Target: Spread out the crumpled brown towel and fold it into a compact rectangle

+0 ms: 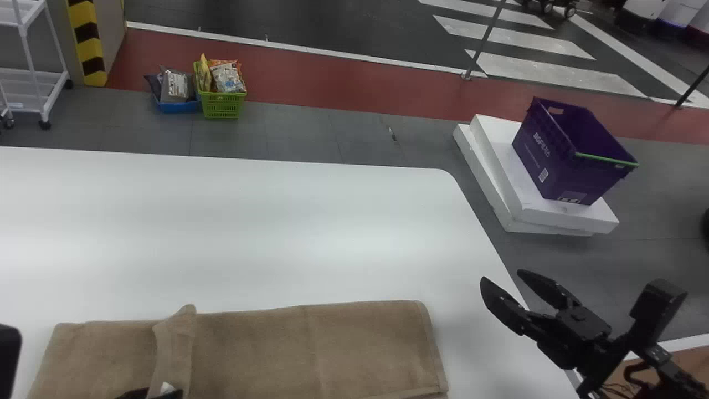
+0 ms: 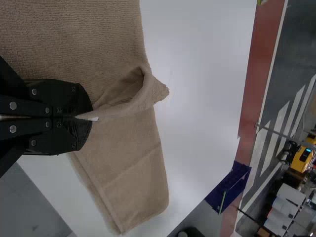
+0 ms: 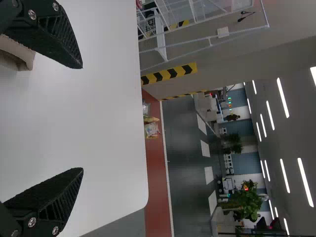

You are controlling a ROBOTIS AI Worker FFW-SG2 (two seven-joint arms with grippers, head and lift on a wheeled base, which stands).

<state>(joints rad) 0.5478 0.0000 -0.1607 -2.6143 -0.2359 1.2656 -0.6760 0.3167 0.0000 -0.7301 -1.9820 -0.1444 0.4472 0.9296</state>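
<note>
Brown and flattened out long, the towel [image 1: 255, 349] is lying across the near part of the white table [image 1: 249, 221]. The left gripper [image 1: 150, 394] is pinching a raised fold of it, a small white tag [image 1: 167, 388] sticking out at its tips. The right gripper [image 1: 501, 275] is hanging by the table's right side, apart from the towel, its fingers spread wide. Beyond that side, a purple crate [image 1: 545, 155] is resting on white slabs [image 1: 532, 219]. Past the far edge, a green basket [image 1: 221, 105] is holding packets, a blue tray [image 1: 176, 106] is sitting beside it, and a white cart [image 1: 34, 83] is standing near a striped pillar [image 1: 87, 44].
</note>
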